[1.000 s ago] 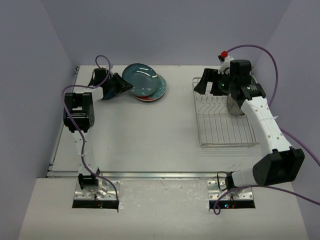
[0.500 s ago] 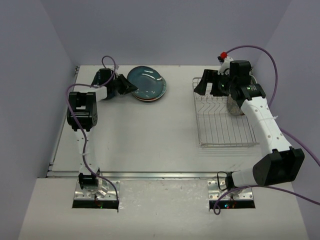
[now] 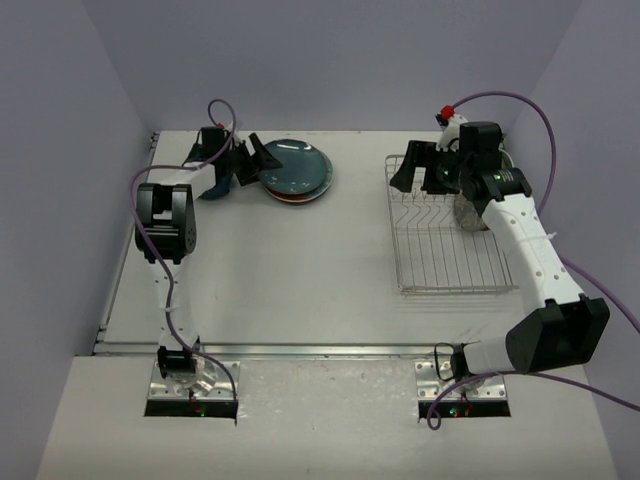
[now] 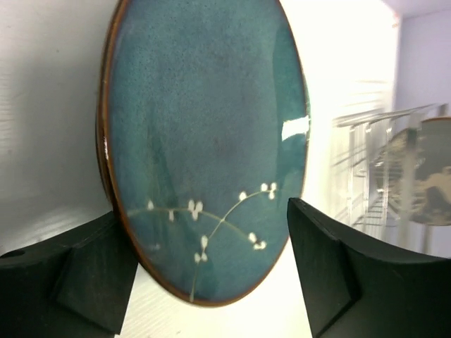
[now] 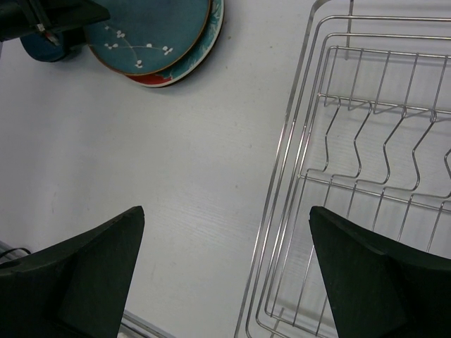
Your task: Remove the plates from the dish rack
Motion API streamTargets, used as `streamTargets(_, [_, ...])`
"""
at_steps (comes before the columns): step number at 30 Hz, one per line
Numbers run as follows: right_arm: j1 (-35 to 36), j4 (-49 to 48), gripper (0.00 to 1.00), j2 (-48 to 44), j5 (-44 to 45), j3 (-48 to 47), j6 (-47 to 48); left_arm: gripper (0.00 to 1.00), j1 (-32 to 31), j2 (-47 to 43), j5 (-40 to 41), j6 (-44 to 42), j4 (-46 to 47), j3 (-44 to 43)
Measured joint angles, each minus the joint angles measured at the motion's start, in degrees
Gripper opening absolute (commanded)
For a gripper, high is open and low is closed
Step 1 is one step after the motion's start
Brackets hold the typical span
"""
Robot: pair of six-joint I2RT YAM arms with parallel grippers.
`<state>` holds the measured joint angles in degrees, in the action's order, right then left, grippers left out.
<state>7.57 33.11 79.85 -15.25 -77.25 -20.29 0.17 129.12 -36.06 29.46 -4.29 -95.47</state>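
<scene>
A round teal plate [image 3: 297, 167] is stacked on a red-rimmed plate [image 5: 152, 79], with another plate still in the silver wire rack [image 3: 450, 262]; left fingers [image 4: 84, 282] and right fingers [image 5: 84, 274] are held apart.

Top plate [image 4: 204, 141] — teal-blue glaze, brown rim, white blossom-branch motif. Lower plate [image 3: 296, 198] — red rim, teal patterned band. Dish rack [image 3: 445, 262]: silver wire. Table [image 3: 300, 270]: white.

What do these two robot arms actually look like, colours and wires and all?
The left arm and right arm are white tubes joined by chunky black joints. The left end effector and right end effector are black, each with two wedge-shaped fingers. A purple cable trails along each arm, and a red cap sits by the right wrist.
</scene>
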Motion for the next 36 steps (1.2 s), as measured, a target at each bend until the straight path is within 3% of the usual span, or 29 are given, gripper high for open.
streamTargets(8, [0.0,1.0,0.99,-1.3,4.4,0.0,1.3,1.0,-5.4,-5.2,13.9,-11.0,-11.8,-2.4])
streamTargets(12, [0.0,1.9,0.99,-1.5,7.0,0.0,2.3,1.0,-8.0,-6.4,19.5,-14.5,-16.3,-2.9])
streamTargets(28, [-0.3,3.0,0.99,-1.9,20.9,0.0,7.1,1.0,-8.9,-7.9,26.0,-19.0,-21.9,-2.9])
streamTargets(31, [-1.3,2.7,0.94,-2.3,24.7,0.0,9.3,1.0,-9.6,-11.9,28.6,-20.9,-20.9,-0.7])
streamTargets(36, [-6.9,0.7,0.83,-3.5,29.1,0.0,14.2,0.99,-15.0,-27.1,34.2,-25.1,-16.3,9.1])
